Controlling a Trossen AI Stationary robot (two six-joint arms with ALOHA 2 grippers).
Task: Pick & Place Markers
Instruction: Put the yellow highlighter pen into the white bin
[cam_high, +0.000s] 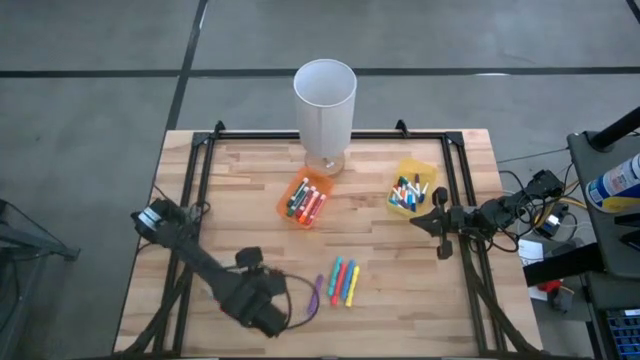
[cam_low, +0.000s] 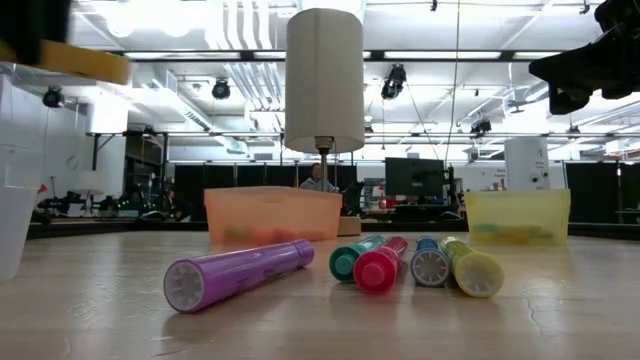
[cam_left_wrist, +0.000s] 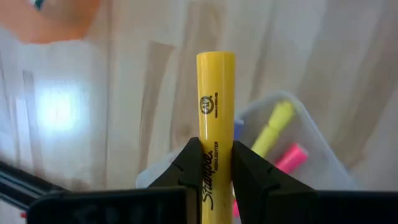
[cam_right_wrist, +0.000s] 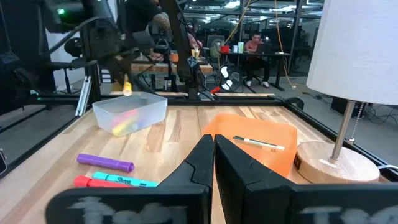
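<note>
Got the left pincer (cam_left_wrist: 216, 149) down at the front-left of the light wooden counter (cam_high: 250, 170), pinched narrow around a yellow capped marker pen (cam_left_wrist: 216, 87) partway along its barrel, one end poking out past the fingertips. Hanging right over a small clear plastic bin (cam_left_wrist: 311, 146), not touching it. Can make out a yellow marker (cam_left_wrist: 273, 127) and a pink marker (cam_left_wrist: 291, 158) lying inside that bin already. Same story from the right wrist view: held pen in the air just above the bin's open top. No luck spotting that bin from overhead, hidden under the arm.

Over on the right side, right pincer (cam_high: 437, 213) squeezed fully shut on nothing, parked just beside a small translucent yellow bin (cam_high: 425, 168) with a bunch of mixed-colour markers (cam_high: 405, 195) inside. Small translucent orange bin (cam_high: 285, 208) near the middle, loaded with red, green and orange markers (cam_high: 305, 200), sitting just in front of a tall white cylinder (cam_high: 325, 100) on a round wooden base.

Loose ones out on the counter toward the front: a purple marker (cam_low: 240, 275) lying by itself close to the left arm, then a tight row side by side, namely a teal marker (cam_low: 355, 257), a pinkish-red marker (cam_low: 380, 266), a blue marker (cam_low: 430, 263) and another yellow marker (cam_low: 472, 270). Row near the purple one but not touching it
</note>
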